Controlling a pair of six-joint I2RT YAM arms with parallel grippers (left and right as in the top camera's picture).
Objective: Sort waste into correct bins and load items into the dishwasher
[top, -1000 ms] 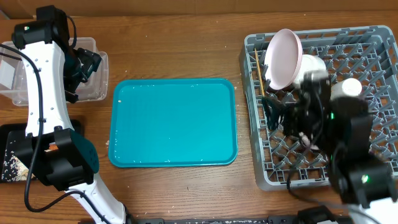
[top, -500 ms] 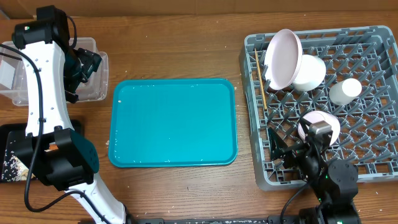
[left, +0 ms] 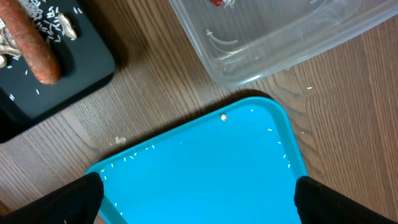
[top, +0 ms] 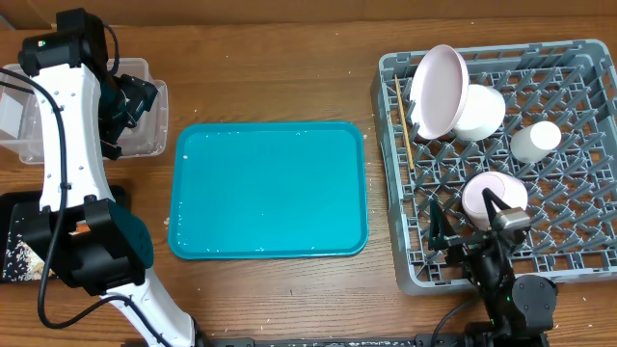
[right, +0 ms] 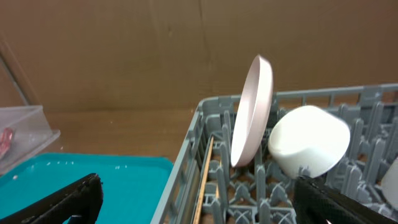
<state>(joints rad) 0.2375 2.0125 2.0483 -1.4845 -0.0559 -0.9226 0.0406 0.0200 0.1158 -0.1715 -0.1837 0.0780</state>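
Note:
The grey dishwasher rack [top: 569, 241] at the right holds a large white plate [top: 439, 89] on edge, a white bowl [top: 479, 111], a small cup [top: 535, 141], a smaller plate [top: 494, 196] and the chopsticks [top: 405, 120] along its left side. My right gripper [top: 469, 224] hangs open and empty over the rack's front part, looking at the plate [right: 252, 112] and bowl [right: 308, 140]. Also open and empty, my left gripper [top: 130, 104] is by the clear tub [top: 145, 140]. An orange sausage stick [left: 34, 46] lies on the black tray [left: 81, 68]. A red wrapper [left: 217, 2] sits in the clear tub [left: 280, 37].
The teal tray [top: 268, 188] lies in the middle of the wooden table with only a few rice grains on it. The black tray [top: 14, 236] sits at the front left, partly under the left arm. A cardboard wall stands behind the table.
The right arm has pulled back from over the rack's middle toward the front edge, uncovering the smaller plate in the rack. The left arm has not moved.

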